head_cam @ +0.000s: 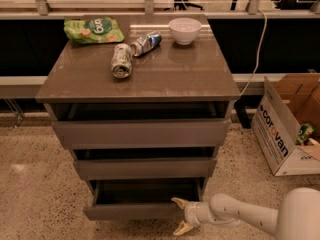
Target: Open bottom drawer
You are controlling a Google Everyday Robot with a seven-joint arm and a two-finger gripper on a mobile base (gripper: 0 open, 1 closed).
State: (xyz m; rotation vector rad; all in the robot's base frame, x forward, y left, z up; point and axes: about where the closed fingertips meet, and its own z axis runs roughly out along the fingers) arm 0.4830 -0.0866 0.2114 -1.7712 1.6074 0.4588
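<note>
The bottom drawer [132, 212] is the lowest and narrowest of three grey-brown handleless fronts in the cabinet. It stands partly pulled out, and its dark inside shows above the front. My gripper [178, 215] is at the right end of that front, low near the floor. It reaches in from the lower right on a white arm [240, 215]. Its pale fingers are spread apart, one [176, 201] at the front's top edge and one below it. They hold nothing.
The middle drawer [145, 168] and the top drawer [142, 133] also stand slightly out. On the cabinet top [200, 79] lie a green chip bag [93, 30], two cans [121, 61] and a white bowl [184, 30]. A cardboard box [287, 126] stands on the floor at the right.
</note>
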